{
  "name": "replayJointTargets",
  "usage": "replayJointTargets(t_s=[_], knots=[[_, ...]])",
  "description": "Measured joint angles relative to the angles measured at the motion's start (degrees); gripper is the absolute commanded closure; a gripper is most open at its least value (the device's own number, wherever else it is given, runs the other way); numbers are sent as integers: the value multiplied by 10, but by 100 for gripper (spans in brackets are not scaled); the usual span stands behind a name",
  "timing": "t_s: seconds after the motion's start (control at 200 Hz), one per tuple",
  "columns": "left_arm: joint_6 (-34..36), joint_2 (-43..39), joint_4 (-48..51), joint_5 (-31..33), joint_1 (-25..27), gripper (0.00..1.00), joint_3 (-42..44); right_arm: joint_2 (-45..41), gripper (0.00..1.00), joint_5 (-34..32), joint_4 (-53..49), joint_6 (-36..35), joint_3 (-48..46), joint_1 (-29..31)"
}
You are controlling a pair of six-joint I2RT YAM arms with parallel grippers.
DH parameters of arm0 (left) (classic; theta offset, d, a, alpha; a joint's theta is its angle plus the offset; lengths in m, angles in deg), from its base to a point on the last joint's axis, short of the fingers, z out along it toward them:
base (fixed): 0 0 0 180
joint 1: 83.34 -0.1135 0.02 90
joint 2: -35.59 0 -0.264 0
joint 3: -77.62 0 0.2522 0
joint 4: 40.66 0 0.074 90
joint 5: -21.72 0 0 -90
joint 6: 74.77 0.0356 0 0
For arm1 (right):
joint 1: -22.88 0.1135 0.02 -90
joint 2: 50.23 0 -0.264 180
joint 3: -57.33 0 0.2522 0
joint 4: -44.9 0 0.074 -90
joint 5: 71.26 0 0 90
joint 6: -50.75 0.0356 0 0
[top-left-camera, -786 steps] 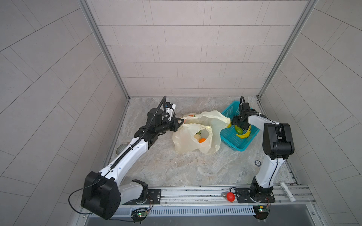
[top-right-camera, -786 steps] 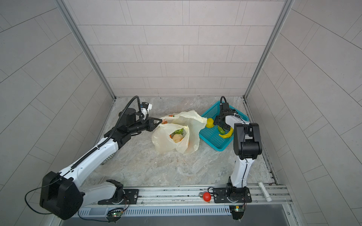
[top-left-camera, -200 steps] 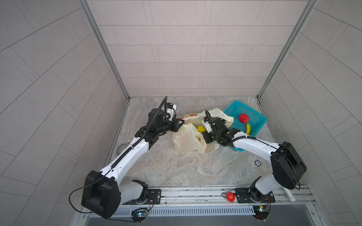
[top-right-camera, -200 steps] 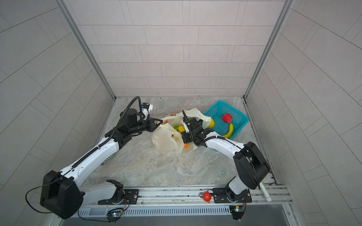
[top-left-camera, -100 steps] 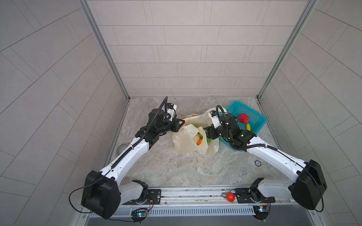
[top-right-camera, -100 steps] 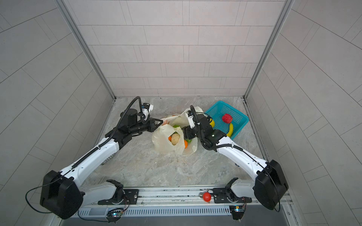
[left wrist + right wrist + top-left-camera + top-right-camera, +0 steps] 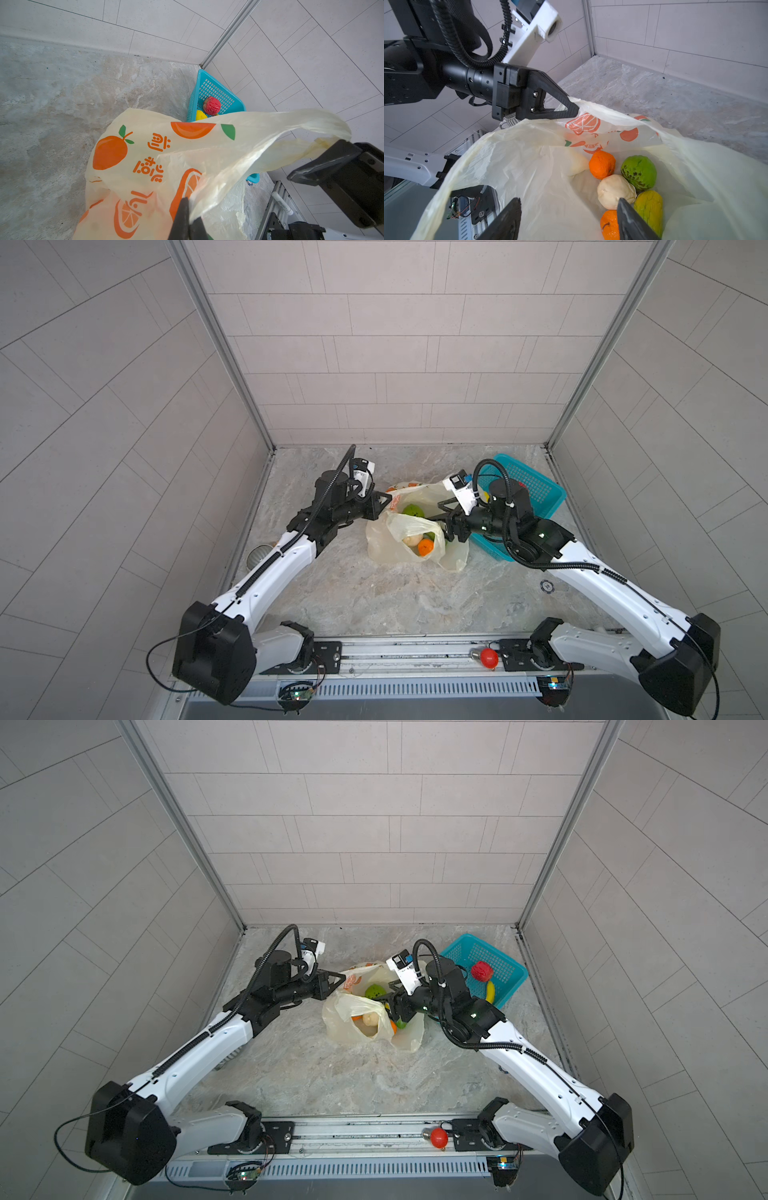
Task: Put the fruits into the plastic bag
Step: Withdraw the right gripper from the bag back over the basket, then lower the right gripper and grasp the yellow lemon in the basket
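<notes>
Fruits (image 7: pixel 614 191) in plastic bag (image 7: pixel 529 166), near right tool (image 7: pixel 568 200)

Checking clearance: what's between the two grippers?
The bag, mouth open, a green fruit inside; left gripper shut on its rim, right gripper open. Both top views show it.

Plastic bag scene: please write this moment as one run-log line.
left jaws: shut on plastic bag handle | right jaws: open, empty, over bag mouth | fruits: several in bag | basket: red fruit, banana
</notes>
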Motion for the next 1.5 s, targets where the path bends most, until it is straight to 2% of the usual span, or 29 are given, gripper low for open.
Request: replayJointTargets(t_s=[0.475, 0.57, 0.701, 0.821, 0.941, 1.226, 1.501], knots=[[0, 0, 0, 2, 1, 100, 0, -59, 27, 5, -5, -2, 91, -69], [0, 0, 0, 2, 1, 100, 0, -73, 23, -43, 11, 2, 100, -87], [0, 0, 0, 2, 1, 100, 1, -67, 24, -179, 14, 31, 100, -127], [0, 0, -2, 2, 1, 100, 4, -17, 24, -284, -12, 81, 100, -183], [0, 0, -2, 2, 1, 100, 4, 58, 25, -332, -47, 135, 93, -224], [0, 1, -2, 2, 1, 100, 4, 216, 24, -300, -66, 200, 52, -242], [2, 2, -3, 2, 1, 100, 4, 312, 23, -275, -76, 211, 98, -245]])
